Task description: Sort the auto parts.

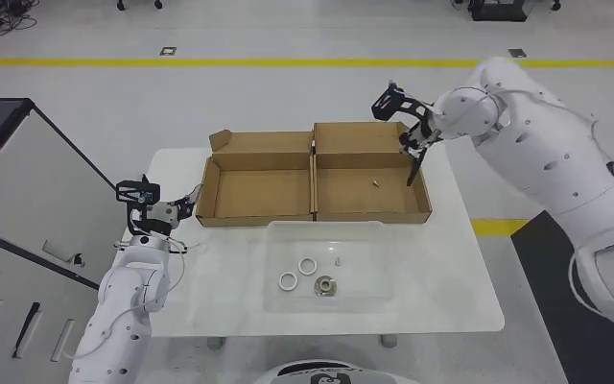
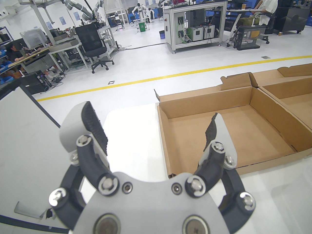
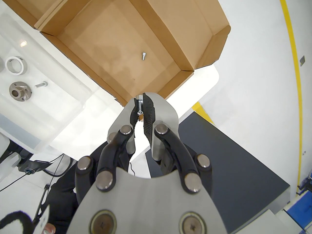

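My right gripper is shut on a small metal bolt and hangs above the front right corner of the right cardboard box. Another bolt lies on that box's floor. The clear tray in front of the boxes holds two white rings, a metal flange and a bolt. My left gripper is open with nothing between its fingers, at the table's left edge beside the left cardboard box.
The two brown boxes stand side by side at the back of the white table. A grey panel stands to the left of the table. Floor with a yellow line lies beyond.
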`<state>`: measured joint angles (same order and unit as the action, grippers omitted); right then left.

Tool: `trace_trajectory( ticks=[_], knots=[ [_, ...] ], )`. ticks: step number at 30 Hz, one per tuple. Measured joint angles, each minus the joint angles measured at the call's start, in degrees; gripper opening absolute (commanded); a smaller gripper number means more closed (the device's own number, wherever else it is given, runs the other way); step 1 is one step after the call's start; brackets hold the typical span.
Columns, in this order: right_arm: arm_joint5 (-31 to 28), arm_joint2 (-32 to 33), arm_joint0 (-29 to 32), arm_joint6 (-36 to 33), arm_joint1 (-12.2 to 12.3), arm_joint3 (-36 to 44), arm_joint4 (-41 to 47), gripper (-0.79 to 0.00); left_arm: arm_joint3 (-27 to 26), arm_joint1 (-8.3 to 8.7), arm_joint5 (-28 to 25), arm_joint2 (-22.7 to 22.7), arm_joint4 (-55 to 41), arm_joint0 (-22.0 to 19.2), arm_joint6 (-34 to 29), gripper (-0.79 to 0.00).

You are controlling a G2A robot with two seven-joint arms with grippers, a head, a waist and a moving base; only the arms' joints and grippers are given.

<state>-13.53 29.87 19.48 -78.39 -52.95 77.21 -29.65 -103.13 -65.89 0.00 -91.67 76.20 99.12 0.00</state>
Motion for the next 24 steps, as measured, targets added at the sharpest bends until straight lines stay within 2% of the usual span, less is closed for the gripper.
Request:
trace_trajectory(
  ticks=[12,24],
  knots=[
    [3.7,-5.0,6.2,8.7,-2.9,-4.2,-5.9,-0.785,0.0,0.00,0.0,0.0,0.0,0.0,0.0,0.000],
    [3.7,-6.7,8.7,11.1,-6.0,-9.7,-5.9,-0.785,0.0,0.00,0.0,0.0,0.0,0.0,0.0,0.000]
  ],
)
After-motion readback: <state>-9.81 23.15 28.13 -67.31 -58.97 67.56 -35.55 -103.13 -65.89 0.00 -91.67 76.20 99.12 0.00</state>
